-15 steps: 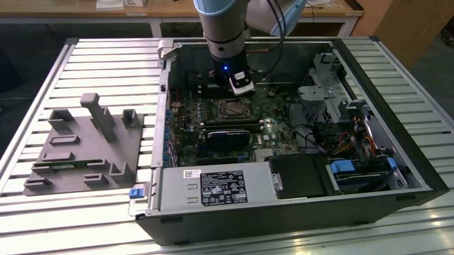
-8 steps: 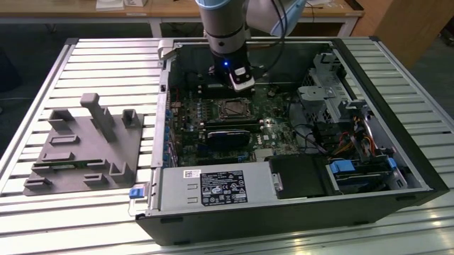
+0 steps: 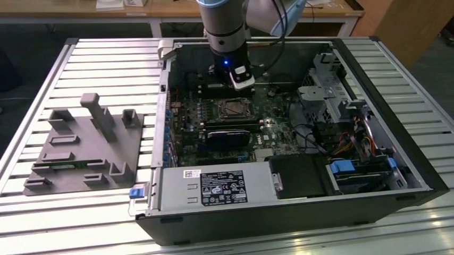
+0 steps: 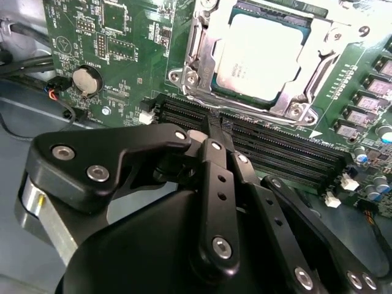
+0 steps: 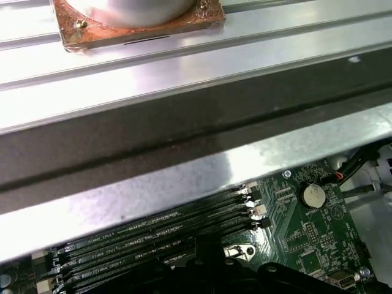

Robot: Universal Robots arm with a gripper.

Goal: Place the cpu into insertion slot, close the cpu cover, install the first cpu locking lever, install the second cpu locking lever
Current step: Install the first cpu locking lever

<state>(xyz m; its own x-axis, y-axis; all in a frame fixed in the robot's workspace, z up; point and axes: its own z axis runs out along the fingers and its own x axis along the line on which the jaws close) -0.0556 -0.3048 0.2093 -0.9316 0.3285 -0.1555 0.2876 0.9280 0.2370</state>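
Note:
The cpu (image 4: 263, 55) shows its pale grey face inside the insertion slot (image 4: 184, 76), with the silvery metal frame lying flat around it on the green board. In the exterior view the insertion slot (image 3: 233, 109) sits mid-board in the open computer case. My gripper (image 4: 217, 125) hangs just off the slot's edge, over the black memory slots (image 4: 269, 150). Its black fingertips are together with nothing between them. In the exterior view the gripper (image 3: 240, 85) is right behind the slot, under the arm's blue light. How the locking levers stand I cannot tell.
A grey fixture block (image 3: 85, 143) stands on the slatted table at the exterior view's left. Inside the case are a long black card (image 3: 227, 139), a white-labelled power supply (image 3: 212, 188), drive cages and cables (image 3: 341, 122). The case wall (image 5: 184, 135) rises close to the memory slots (image 5: 153, 239).

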